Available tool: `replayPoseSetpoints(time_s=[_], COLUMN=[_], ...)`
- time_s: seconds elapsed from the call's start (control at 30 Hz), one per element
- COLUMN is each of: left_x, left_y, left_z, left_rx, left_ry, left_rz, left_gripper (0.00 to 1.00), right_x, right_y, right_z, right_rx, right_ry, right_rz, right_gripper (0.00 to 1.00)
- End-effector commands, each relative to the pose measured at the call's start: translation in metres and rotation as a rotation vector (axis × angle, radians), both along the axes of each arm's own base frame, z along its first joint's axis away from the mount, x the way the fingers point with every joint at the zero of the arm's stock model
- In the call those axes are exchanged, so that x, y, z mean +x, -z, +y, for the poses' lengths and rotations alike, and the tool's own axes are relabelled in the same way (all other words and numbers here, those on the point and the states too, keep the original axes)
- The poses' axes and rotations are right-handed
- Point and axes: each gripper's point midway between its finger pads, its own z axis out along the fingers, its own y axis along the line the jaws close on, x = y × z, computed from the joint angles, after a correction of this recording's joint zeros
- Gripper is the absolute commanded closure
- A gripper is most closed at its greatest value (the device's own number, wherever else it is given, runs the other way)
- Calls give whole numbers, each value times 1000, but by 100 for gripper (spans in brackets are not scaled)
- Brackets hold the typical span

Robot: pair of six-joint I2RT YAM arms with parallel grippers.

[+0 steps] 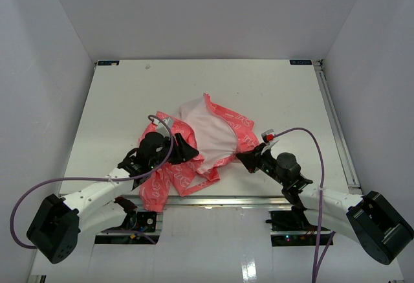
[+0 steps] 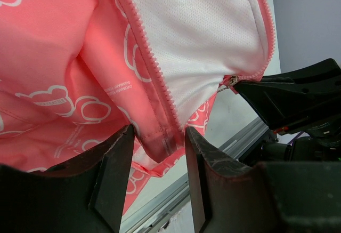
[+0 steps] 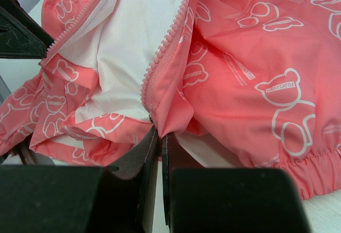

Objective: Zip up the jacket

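Observation:
The coral-pink jacket lies crumpled and open at the table's near middle, with its white lining facing up. My left gripper is at the jacket's left front edge. In the left wrist view it is open, its fingers on either side of the lower end of one zipper edge without pinching it. My right gripper is at the jacket's right lower corner. In the right wrist view it is shut on the fabric at the bottom of the other zipper edge. The two zipper edges are apart.
A metal rail runs along the table's near edge just below the jacket. Another rail runs along the right side. White walls close in the table. Purple cables loop over both arms.

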Motion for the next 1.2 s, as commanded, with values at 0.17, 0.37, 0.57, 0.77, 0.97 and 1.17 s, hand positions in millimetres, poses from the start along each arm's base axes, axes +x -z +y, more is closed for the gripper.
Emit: replayPoseSetpoints(time_s=[0.17,0.37,0.57,0.77,0.97,1.17], left_x=[6,5,6,6,7,7], left_y=[-2,-2,-1,2,1,3], left_z=[-6,-11,-11,-8,-6,-11], left_rx=[-32,-58,-47,-30,-25,-17], left_ry=[4,28,29,13,8,35], left_rz=[-18,-33,-33,-23,-28,-25], left_gripper=[49,53,65,72,64,63], right_x=[0,-1,-1,-1,-1,0], right_y=[-7,-5,-4,-4,-4,-5], right_z=[0,-1,-2,-2,-1,0], right_rx=[16,15,12,12,13,13], right_ry=[-1,0,2,1,2,-3], right_rz=[-40,-39,-40,-38,-39,-39], right_gripper=[92,92,92,92,92,92])
